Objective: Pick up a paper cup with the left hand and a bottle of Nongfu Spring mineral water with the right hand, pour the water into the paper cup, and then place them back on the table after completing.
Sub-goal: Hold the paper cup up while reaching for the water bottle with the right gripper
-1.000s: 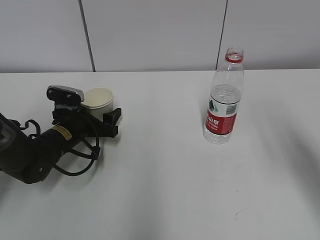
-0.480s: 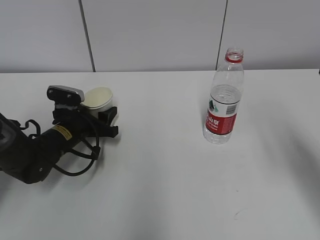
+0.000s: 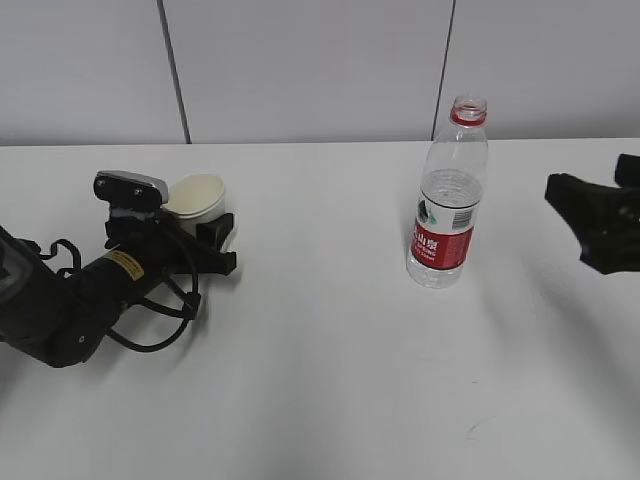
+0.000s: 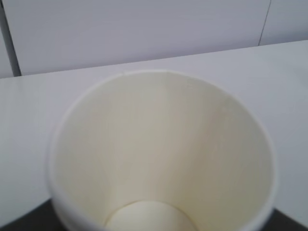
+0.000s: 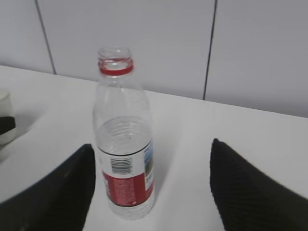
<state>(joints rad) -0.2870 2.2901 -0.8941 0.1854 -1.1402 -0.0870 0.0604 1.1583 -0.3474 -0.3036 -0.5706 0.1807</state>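
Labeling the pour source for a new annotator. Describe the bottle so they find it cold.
On the white table, look right of centre, well away from the paper cup that the left gripper surrounds at the far left. The bottle stands upright and alone, with the right gripper open off to its right, not touching. It is clear plastic with a red label, a red neck ring and no cap.

White panelled wall (image 3: 300, 70) with dark vertical seams (image 3: 173, 70).
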